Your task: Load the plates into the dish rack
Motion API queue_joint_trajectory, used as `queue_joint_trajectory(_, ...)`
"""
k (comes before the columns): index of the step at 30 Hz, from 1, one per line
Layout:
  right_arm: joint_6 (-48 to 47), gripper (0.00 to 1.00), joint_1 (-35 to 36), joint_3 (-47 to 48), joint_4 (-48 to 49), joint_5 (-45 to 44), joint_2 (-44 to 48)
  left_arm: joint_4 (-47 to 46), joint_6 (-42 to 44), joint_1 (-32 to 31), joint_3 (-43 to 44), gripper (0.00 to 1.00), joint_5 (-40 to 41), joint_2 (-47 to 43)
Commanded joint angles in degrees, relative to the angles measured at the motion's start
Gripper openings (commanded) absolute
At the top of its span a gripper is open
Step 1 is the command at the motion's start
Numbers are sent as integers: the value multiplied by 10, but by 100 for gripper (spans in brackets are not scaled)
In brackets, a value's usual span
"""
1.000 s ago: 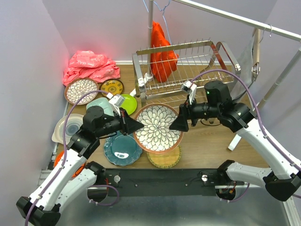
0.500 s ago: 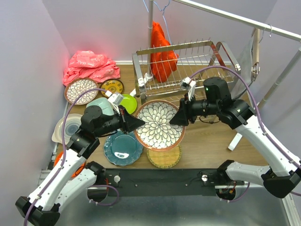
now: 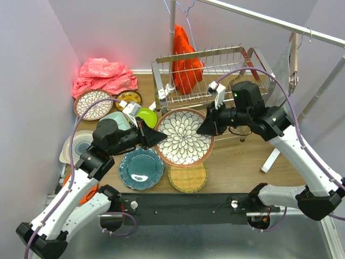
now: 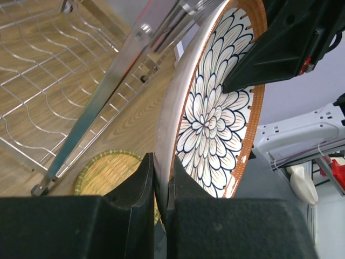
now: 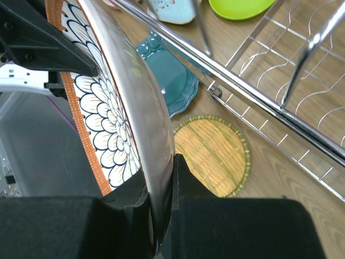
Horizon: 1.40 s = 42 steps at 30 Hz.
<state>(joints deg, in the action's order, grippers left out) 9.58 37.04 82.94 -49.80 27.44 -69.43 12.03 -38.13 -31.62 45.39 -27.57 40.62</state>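
A large white petal-patterned plate (image 3: 184, 137) with an orange rim hangs tilted above the table, just in front of the dish rack (image 3: 210, 75). My left gripper (image 3: 158, 138) is shut on its left rim, and the left wrist view shows the rim pinched between the jaws (image 4: 161, 164). My right gripper (image 3: 204, 128) is shut on the opposite rim (image 5: 161, 172). Below lie a teal scalloped plate (image 3: 141, 168) and a woven-yellow plate (image 3: 187, 176). A lime green plate (image 3: 146, 116) sits beside the rack's left end.
More plates lie at the left: a small petal plate (image 3: 92, 103), a dark-yellow round (image 3: 128, 99), a grey-swirl one (image 3: 78, 145). A pink cloth (image 3: 105, 75) is heaped in the back corner. A red-orange cloth (image 3: 186, 54) hangs over the rack under a metal rail (image 3: 269, 21).
My right gripper has closed on the plate's right rim. The plate, held by both grippers, has risen and moved a little toward the rack.
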Motion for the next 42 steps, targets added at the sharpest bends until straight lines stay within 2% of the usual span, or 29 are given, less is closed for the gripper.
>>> queue_joint_trajectory(1, -68, 0, -2, 57, -37, 64, 18, -84, -10, -3, 54, 0, -32, -16)
queue_joint_trajectory(3, -77, 1, -3, 66, -40, 73, 20, -84, -10, -5, 59, 0, -37, -16)
queue_joint_trajectory(4, -86, 1, -3, 68, -42, 76, 25, -85, -10, -5, 62, 9, -42, -14)
queue_joint_trajectory(6, -90, 1, -3, 72, -42, 87, 30, -90, -10, -6, 64, 19, -58, -12)
queue_joint_trajectory(7, -91, 1, -4, 74, -43, 91, 35, -91, -14, -6, 66, 29, -63, -11)
queue_joint_trajectory(9, -111, 1, -3, 80, -43, 100, 41, -101, -18, -6, 67, 36, -79, -6)
queue_joint_trajectory(10, -116, 1, -3, 85, -42, 101, 44, -104, -21, -6, 70, 44, -84, -5)
queue_joint_trajectory(16, -130, 1, -2, 116, -44, 107, 55, -118, -15, -6, 102, 62, -122, 15)
queue_joint_trajectory(19, -153, 0, -3, 134, -51, 94, 61, -126, 4, -6, 139, 65, -129, 24)
queue_joint_trajectory(22, -189, 0, -3, 186, -64, 60, 56, -97, 38, -6, 196, 67, -104, 31)
queue_joint_trajectory(24, -214, 0, -5, 230, -75, 38, 52, -64, 63, -5, 246, 70, -70, 36)
queue_joint_trajectory(26, -228, 0, -6, 256, -89, 26, 46, -36, 97, -5, 299, 77, -26, 39)
queue_joint_trajectory(32, -233, 0, -25, 318, -94, 11, 29, 47, 168, -5, 403, 81, 58, 68)
queue_joint_trajectory(36, -236, 0, -29, 393, -85, -47, -10, 56, 190, -5, 413, 81, 95, 71)
queue_joint_trajectory(42, -224, 0, -31, 531, -73, -98, -83, 11, 187, -5, 355, 81, 121, 42)
